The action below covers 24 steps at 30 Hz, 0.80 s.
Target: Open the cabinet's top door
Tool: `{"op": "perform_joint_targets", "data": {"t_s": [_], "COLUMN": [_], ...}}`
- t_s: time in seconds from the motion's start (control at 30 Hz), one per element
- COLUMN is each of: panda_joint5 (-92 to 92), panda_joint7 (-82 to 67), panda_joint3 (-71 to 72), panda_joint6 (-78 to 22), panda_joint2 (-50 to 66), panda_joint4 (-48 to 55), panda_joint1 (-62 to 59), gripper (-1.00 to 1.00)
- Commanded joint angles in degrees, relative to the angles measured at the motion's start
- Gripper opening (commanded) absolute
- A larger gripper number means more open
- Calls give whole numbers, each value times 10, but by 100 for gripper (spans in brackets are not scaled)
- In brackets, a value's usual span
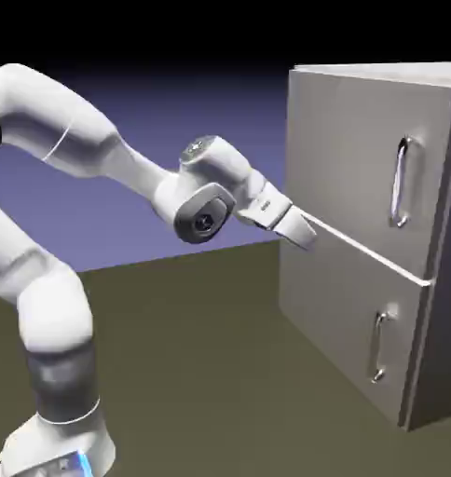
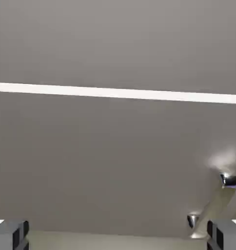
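The grey metallic cabinet stands at the right of the exterior view. Its top door is shut flat, and a long vertical silver handle sits near its right edge. My gripper hovers close to the cabinet front at its left side, level with the pale seam between the doors and well left of the handle. Grey metal fills the hand view: the top door lies above the seam. The gripper is open, with nothing between its fingertips.
The shorter lower door is shut too, with a small handle. In the hand view that door and its handle show at the lower right. A dark olive floor spreads before the cabinet.
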Motion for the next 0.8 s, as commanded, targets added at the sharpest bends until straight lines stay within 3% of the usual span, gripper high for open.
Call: {"op": "perform_joint_targets", "data": {"t_s": [0.0,0.77], "panda_joint5": [-25,-598], "panda_joint7": [18,435], "panda_joint3": [-10,-238], "panda_joint6": [-1,-26], "panda_joint2": [-3,-78], "panda_joint4": [5,116], "panda_joint1": [9,213], "gripper": [100,100]}}
